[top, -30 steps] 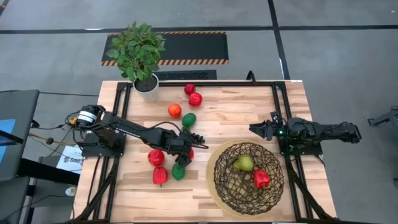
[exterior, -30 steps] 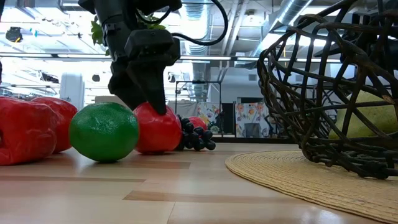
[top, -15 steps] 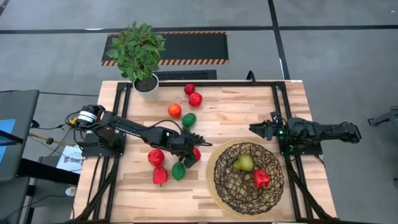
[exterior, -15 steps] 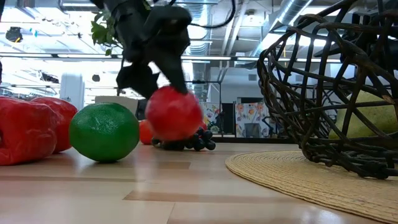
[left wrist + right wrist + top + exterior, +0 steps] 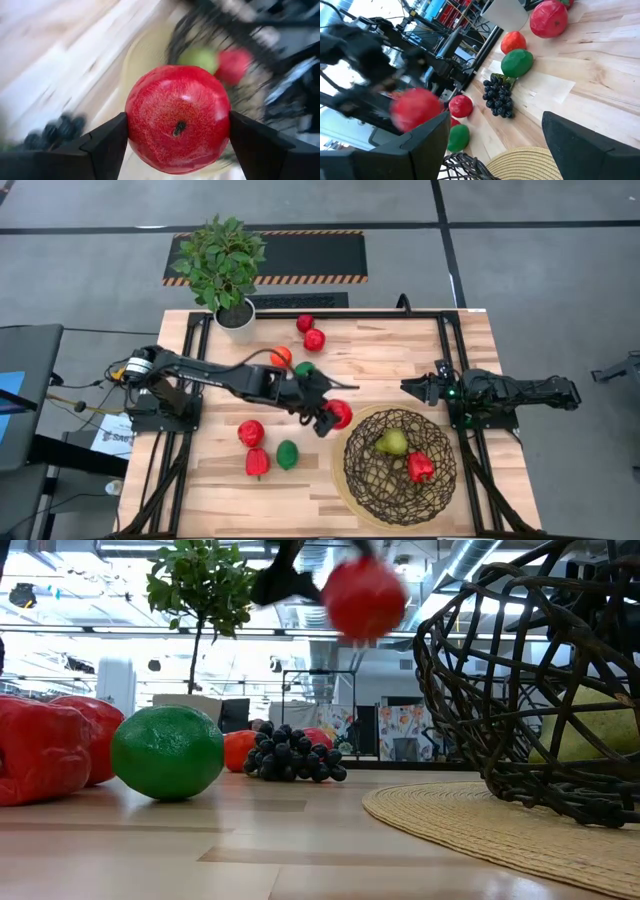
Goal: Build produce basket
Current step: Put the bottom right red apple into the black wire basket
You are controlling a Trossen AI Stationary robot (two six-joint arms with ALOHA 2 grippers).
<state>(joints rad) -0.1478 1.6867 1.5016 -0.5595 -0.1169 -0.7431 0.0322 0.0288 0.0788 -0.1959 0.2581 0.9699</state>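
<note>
- The left gripper (image 5: 335, 418) has its two fingers clamped on a red apple (image 5: 339, 413), one on each side of the fruit, holding it in the air above the table (image 5: 400, 350).
- Just beyond the held apple, on the side away from the arm's base, stands the basket (image 5: 400, 465) on a round tan mat (image 5: 480, 815); the apple is at its near rim, not over the middle.
- Inside the basket lie a green pear (image 5: 392, 442) and a red pepper (image 5: 420, 466).
- Behind the left gripper, toward its arm, dark grapes (image 5: 290, 755) lie on the wood, with a green lime (image 5: 303, 369) and an orange (image 5: 281, 356) past them.
- To one side of the arm sit a second red apple (image 5: 251, 432), another pepper (image 5: 257, 462) and another lime (image 5: 288, 454).
- Farther off, two red fruits (image 5: 310, 332) lie near the potted plant (image 5: 225, 265).
- The right gripper (image 5: 412, 388) waits at the table's far edge, fingers spread apart, holding nothing.
</note>
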